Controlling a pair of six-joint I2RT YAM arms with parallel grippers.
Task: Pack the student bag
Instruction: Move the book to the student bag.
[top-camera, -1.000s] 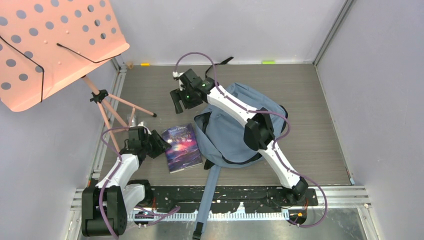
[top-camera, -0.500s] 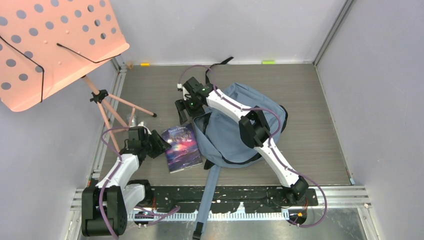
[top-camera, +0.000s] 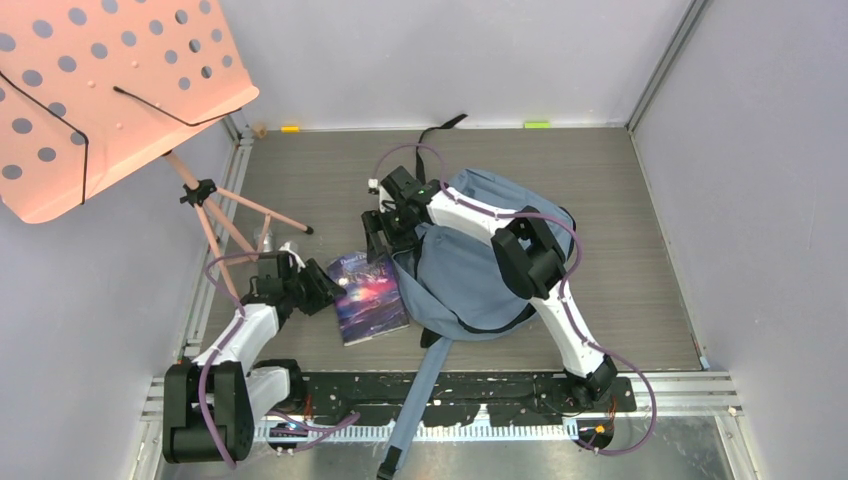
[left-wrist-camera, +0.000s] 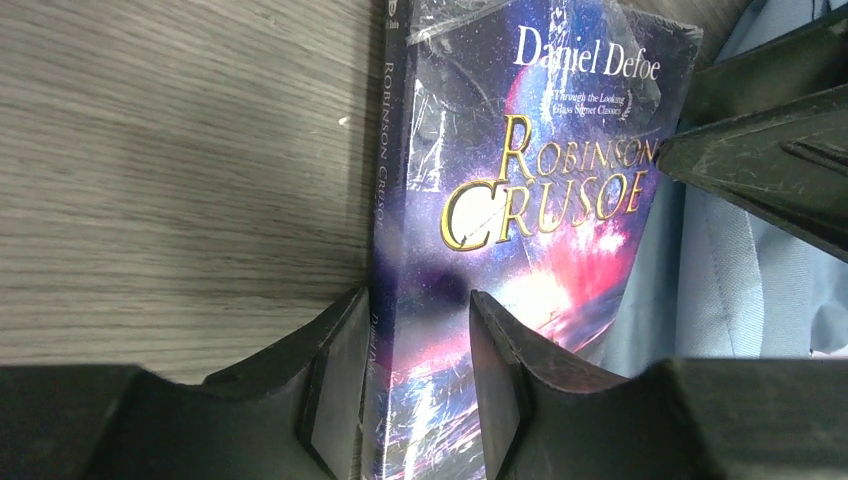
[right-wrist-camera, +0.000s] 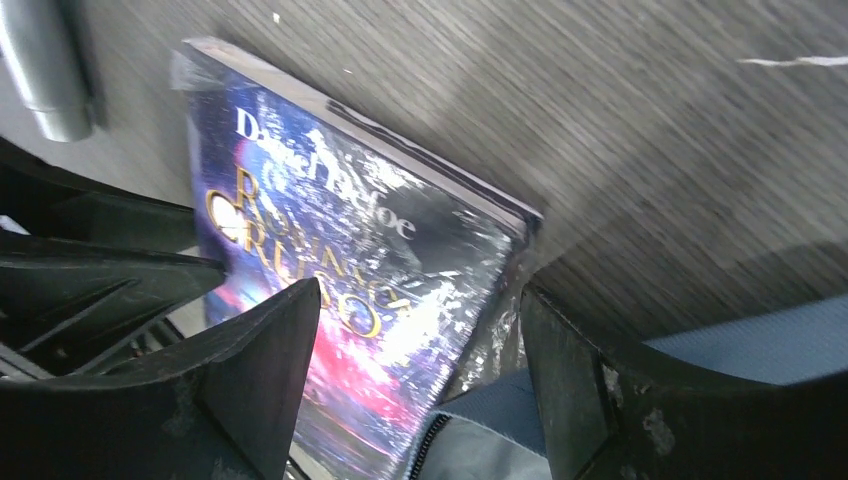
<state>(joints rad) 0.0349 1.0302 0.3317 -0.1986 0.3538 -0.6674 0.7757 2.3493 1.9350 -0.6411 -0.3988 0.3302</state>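
The student bag (top-camera: 480, 260), grey-blue with a black zipper, lies mid-table under my right arm; its fabric also shows in both wrist views (left-wrist-camera: 720, 290) (right-wrist-camera: 560, 430). A "Robinson Crusoe" book (top-camera: 368, 297) lies against the bag's left side. My left gripper (top-camera: 322, 290) straddles the book's spine edge (left-wrist-camera: 415, 300). One finger is beside the spine and the other over the cover (left-wrist-camera: 540, 180), with a gap showing. My right gripper (top-camera: 380, 238) stands open (right-wrist-camera: 420, 292) over the book's far corner (right-wrist-camera: 340, 260) and the bag's zippered rim.
A salmon perforated music stand (top-camera: 110, 90) on a tripod (top-camera: 230, 215) fills the back left, one leg close to my left arm. A bag strap (top-camera: 415, 400) hangs over the near rail. Grey walls enclose the table.
My right gripper has come down and nearer, from above the bag's far left to the book's far corner. The bag and its strap shifted slightly. My left gripper has barely moved.
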